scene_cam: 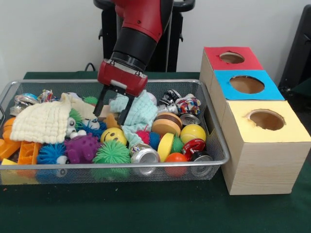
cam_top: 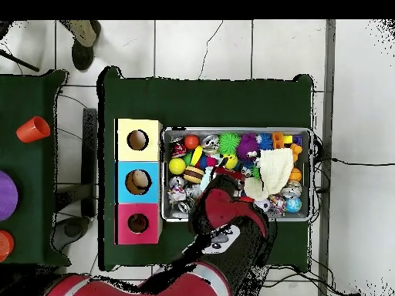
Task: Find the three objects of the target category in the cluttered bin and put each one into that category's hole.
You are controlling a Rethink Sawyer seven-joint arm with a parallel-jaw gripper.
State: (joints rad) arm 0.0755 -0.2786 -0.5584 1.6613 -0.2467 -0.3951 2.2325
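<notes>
The wire mesh bin holds a heap of toys, cans and cloths. My gripper is open and lowered into the middle of the bin, with its black fingers spread either side of a small tan and orange soft shape. I cannot tell whether that shape is a plush animal. No striped or pale yellow plush shows clearly. The red-topped hole is in the farthest box on the right. In the overhead view my arm covers the gripper; the bin and the red-topped hole show.
The blue-topped hole and yellow-topped hole lie nearer the camera. A cream knitted cloth and a teal cloth flank the gripper. Purple and green spiky balls and a can lie in front. A person's shoe shows.
</notes>
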